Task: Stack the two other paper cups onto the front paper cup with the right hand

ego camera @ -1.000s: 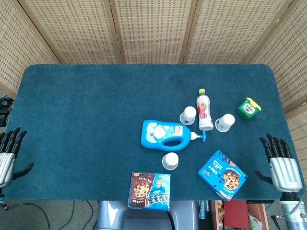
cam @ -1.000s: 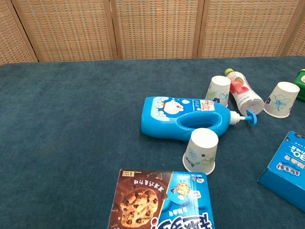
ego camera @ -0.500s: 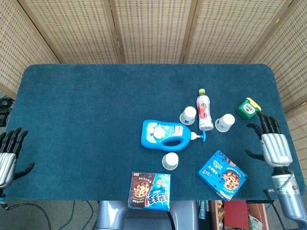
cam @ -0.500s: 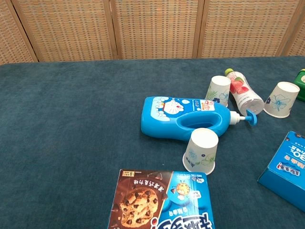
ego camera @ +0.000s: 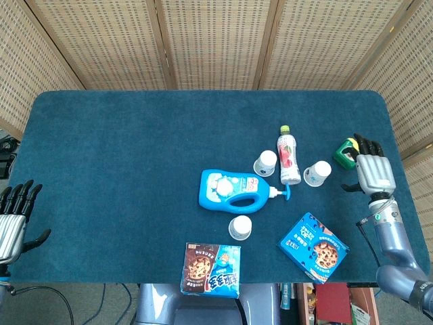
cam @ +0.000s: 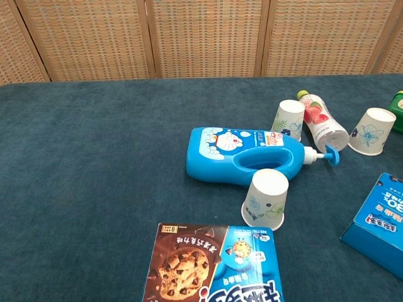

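Note:
Three white paper cups stand upside down on the blue table. The front cup [ego camera: 240, 227] [cam: 266, 199] sits just in front of the blue detergent bottle. A second cup [ego camera: 265, 163] [cam: 288, 119] stands left of the lying drink bottle, and the third cup [ego camera: 316, 173] [cam: 371, 131] stands to that bottle's right. My right hand [ego camera: 369, 171] hovers open with fingers spread, to the right of the third cup and apart from it. My left hand [ego camera: 12, 220] is open at the table's front left edge. Neither hand appears in the chest view.
A blue detergent bottle [ego camera: 233, 191] lies in the middle. A pink drink bottle [ego camera: 289, 156] lies between the two rear cups. A green box [ego camera: 349, 153] sits beside my right hand. Two cookie boxes [ego camera: 213, 271] [ego camera: 313, 247] lie at the front edge.
My right hand has moved away from the front right edge toward the back and slightly left, ending beside the green box and the third cup. The cups have not moved.

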`<state>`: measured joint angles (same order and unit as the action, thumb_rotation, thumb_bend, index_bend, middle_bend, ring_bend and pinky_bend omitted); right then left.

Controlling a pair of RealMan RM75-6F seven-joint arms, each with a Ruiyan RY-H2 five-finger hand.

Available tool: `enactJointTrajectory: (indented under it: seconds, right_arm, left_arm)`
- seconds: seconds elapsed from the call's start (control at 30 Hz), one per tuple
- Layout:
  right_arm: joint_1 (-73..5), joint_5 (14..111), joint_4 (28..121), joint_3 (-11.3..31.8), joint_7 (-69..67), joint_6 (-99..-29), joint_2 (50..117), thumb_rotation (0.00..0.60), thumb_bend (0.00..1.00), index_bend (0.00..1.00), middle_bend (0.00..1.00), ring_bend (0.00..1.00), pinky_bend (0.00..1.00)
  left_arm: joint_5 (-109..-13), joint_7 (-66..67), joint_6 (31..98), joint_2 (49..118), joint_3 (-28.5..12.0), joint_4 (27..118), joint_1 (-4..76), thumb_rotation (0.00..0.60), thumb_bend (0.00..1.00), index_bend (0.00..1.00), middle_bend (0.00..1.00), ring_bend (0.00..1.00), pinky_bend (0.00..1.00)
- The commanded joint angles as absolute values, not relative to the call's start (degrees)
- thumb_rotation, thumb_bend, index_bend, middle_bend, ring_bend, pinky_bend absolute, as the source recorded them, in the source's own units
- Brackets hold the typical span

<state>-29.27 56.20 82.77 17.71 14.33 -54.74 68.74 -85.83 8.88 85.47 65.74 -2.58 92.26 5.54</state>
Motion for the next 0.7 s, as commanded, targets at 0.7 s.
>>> enactJointTrajectory:
  seconds: [0.7]
  right_arm:
    - [-36.8,44.9,69.8,16.9,16.2,-44.9,75.3,0.6,0.1,0.33,0.1,0.0,0.04]
  left_arm:
    - [-85.4,11.7,84.1,66.8,-2.5,92.4,6.4,0.6,0.24,0.0,0.0,0.0,0.0]
